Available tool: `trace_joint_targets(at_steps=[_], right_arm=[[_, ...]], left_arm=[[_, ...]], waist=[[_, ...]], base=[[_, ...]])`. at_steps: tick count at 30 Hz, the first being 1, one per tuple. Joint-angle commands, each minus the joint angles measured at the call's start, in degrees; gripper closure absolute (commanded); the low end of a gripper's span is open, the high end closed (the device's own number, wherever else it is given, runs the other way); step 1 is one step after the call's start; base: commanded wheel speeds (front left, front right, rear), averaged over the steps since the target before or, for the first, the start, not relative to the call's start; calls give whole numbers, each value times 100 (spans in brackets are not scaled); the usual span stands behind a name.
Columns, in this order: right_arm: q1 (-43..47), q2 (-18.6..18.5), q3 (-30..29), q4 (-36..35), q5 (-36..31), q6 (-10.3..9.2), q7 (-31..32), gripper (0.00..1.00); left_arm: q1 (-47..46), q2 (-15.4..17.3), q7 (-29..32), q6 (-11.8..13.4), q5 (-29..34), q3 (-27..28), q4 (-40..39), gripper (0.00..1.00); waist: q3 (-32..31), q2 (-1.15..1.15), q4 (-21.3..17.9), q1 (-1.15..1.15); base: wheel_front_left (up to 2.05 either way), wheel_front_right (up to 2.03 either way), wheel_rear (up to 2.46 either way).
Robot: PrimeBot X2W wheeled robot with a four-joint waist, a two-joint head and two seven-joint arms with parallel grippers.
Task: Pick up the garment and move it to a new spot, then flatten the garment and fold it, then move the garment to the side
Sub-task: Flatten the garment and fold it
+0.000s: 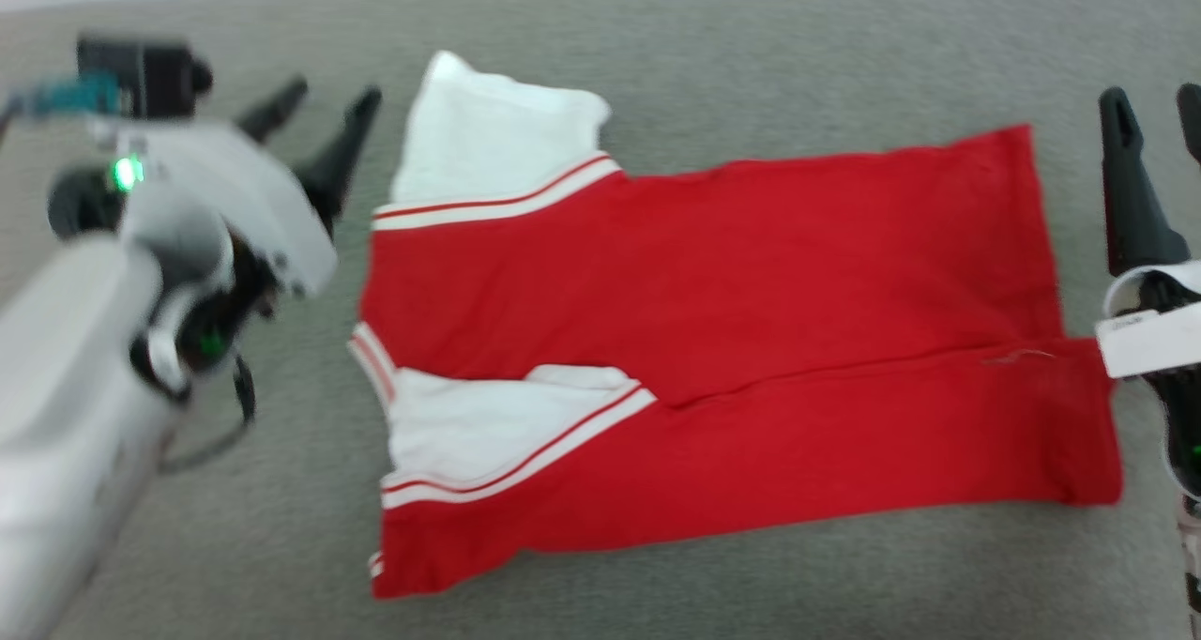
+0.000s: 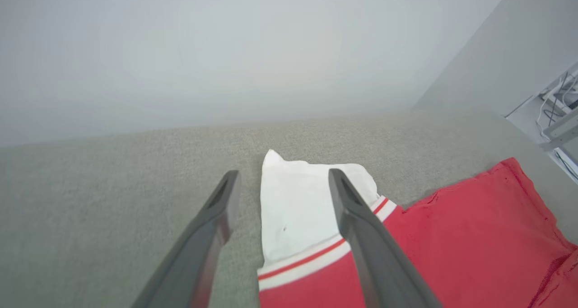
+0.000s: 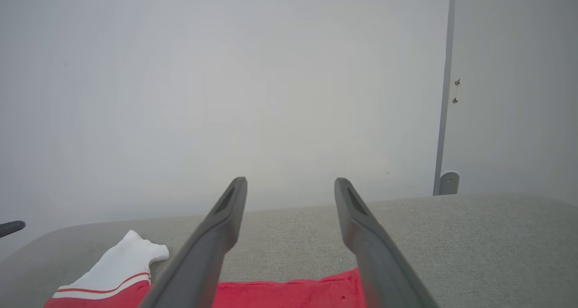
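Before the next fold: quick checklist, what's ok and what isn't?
1. Left claw open and empty: ok.
2. Right claw open and empty: ok.
3. Near sleeve lying inside the red T-shirt's outline: ok.
4. Far sleeve folded in: not ok, it sticks out onto the grey fabric surface.
5. Hem edges lined up: not ok, the near flap juts further right.
6. Wrinkles under the fold: cannot tell.
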Motion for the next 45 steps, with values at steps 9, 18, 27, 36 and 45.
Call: trace_joint_targets(at_steps=[9, 18, 27, 36, 45], right_arm=[[32, 107, 149, 276, 194, -3, -337, 0], [82, 75, 365, 414, 430, -3, -422, 0], [-100, -87, 635, 402, 616, -3, -463, 0], [-710, -586, 1210, 488, 737, -3, 381, 0], [-2509, -1209, 2499, 1422, 1490, -4, 3195, 0]], left_arm=[[-1879, -506, 1017, -529, 790, -725, 2470, 0], [-2460, -663, 2430, -711, 740, -1021, 3918, 0], [-2575, -788, 3290, -796, 458, -1017, 4579, 56], [-2679, -1029, 3140, -954, 268, -904, 4664, 100], [-2888, -1297, 2940, -1072, 180, -896, 4573, 100]], waist=[[437, 0, -1066, 0], [512, 0, -1386, 0], [679, 0, -1468, 0], [828, 0, -1302, 0], [1089, 0, -923, 0]], base=[[0, 0, 0], [0, 0, 0], [0, 0, 0], [0, 0, 0], [0, 0, 0]])
